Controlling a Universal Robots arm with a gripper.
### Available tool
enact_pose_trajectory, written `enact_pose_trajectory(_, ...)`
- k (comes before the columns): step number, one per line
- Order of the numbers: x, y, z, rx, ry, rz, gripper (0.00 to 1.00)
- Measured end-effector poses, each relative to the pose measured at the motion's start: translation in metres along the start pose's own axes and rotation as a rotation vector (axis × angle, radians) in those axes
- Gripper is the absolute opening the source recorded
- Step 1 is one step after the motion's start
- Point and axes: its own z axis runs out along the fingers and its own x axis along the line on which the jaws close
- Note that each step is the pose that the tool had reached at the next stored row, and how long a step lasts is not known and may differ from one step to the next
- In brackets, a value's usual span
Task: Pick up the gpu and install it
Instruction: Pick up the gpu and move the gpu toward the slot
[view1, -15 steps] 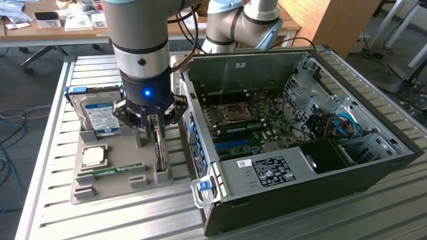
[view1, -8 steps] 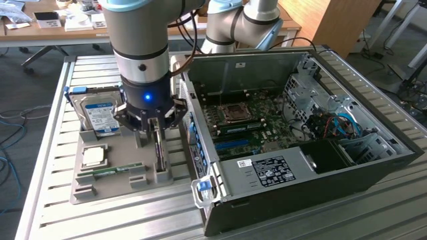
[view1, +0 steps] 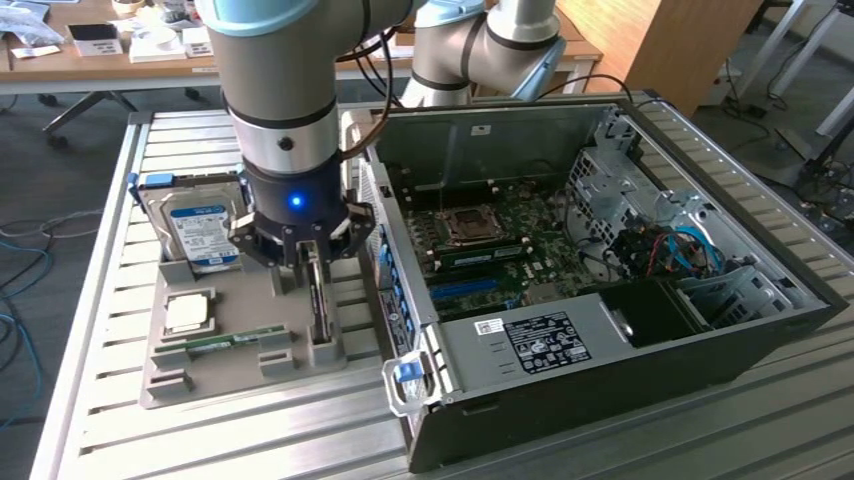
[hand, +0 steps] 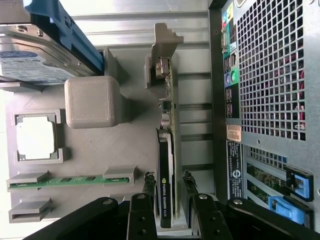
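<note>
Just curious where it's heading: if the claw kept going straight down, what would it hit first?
Most likely the gpu, standing on edge in the grey tray: the open claw straddles it. Depth is hard to judge.

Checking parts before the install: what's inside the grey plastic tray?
The grey tray holds a silver hard drive with a blue-white label, a square silvery processor, a narrow green memory stick and the dark gpu card on edge. The gripper covers part of it; slot bottoms are hidden.
</note>
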Motion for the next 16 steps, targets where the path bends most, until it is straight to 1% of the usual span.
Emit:
enact_pose_trajectory(8,0.0,0.0,0.0003,0.0,0.0,0.0,0.36)
enact_pose_trajectory(10,0.0,0.0,0.0003,0.0,0.0,0.0,0.37)
enact_pose_trajectory(11,0.0,0.0,0.0003,0.0,0.0,0.0,0.43)
enact_pose_trajectory(13,0.0,0.0,0.0004,0.0,-0.0001,0.0,0.43)
enact_pose_trajectory(16,0.0001,-0.0002,0.0036,-0.0004,-0.0001,0.0,0.43)
